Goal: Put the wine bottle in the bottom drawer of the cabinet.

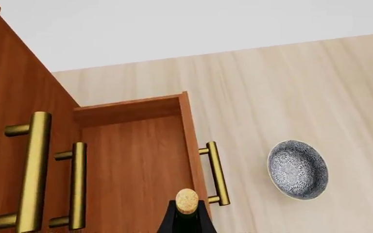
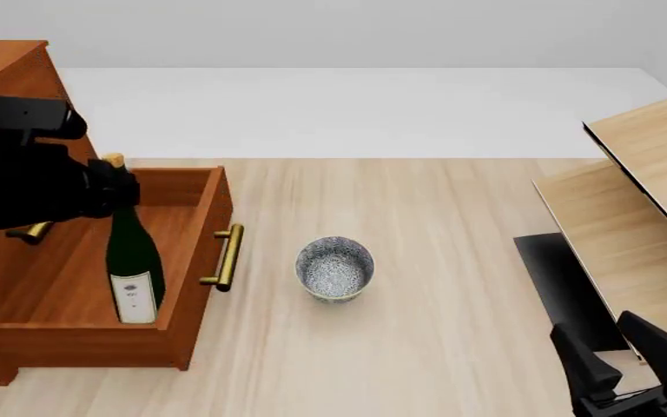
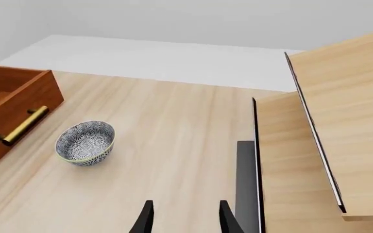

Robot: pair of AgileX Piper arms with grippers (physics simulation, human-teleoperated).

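Observation:
The wine bottle (image 2: 135, 256), dark green with a tan cork and a white label, stands upright inside the bottom drawer (image 2: 201, 291), which is pulled out of the reddish-brown cabinet (image 2: 9, 69). My left gripper (image 2: 111, 189) is shut around the bottle's neck just under the cork. The left wrist view shows the cork (image 1: 186, 200) over the drawer's inside (image 1: 134, 160), with the upper brass handles (image 1: 34, 170) beside it. At the near right, my right gripper (image 2: 624, 352) is open and holds nothing; its fingers (image 3: 145, 218) hang over bare table.
A speckled grey bowl (image 2: 335, 268) sits on the table just right of the drawer's brass handle (image 2: 227, 256). Pale light-wood furniture (image 2: 646, 174) with a black panel (image 2: 559, 287) fills the right side, close to the right arm.

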